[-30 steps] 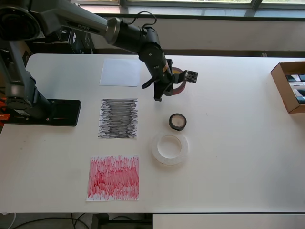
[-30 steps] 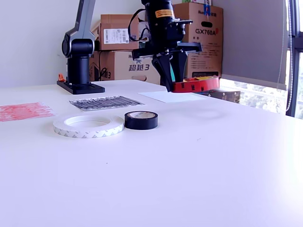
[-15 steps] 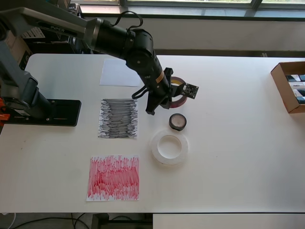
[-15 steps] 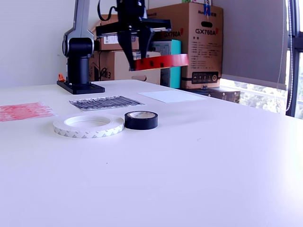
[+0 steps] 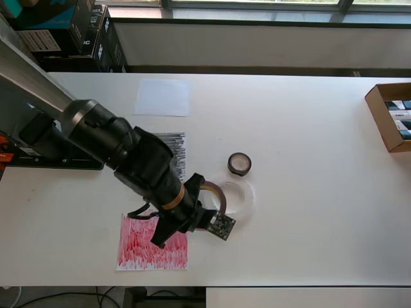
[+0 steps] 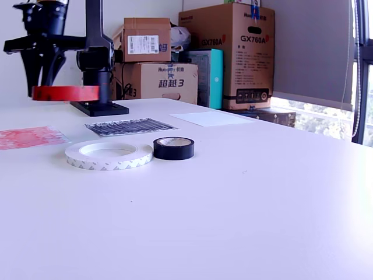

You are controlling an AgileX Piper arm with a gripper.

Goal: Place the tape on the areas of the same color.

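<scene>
The claw is closed on the red roll, pinching it by one side of its rim so the ring hangs flat and level, well clear of the table. Carrying it flat suits the goal: the roll can be lowered straight down and land on its face without tipping. The height also lets it pass over the other rolls without knocking them.

In the overhead view the arm hides most of the load; only an arc of the red roll shows beside the wrist, near the upper right corner of the red sheet. In that view it overlaps the whitish roll, which the exterior view shows lying flat on the table, so the overlap is only a matter of height.

The whitish roll and the black roll lie on bare table to the right of the sheets in the overhead view, neither on its colour. The black sheet is partly under the arm, and the white sheet at the far end has nothing on it.

My judgement: the red roll is on its way to the red sheet, with the release not yet made.
</scene>
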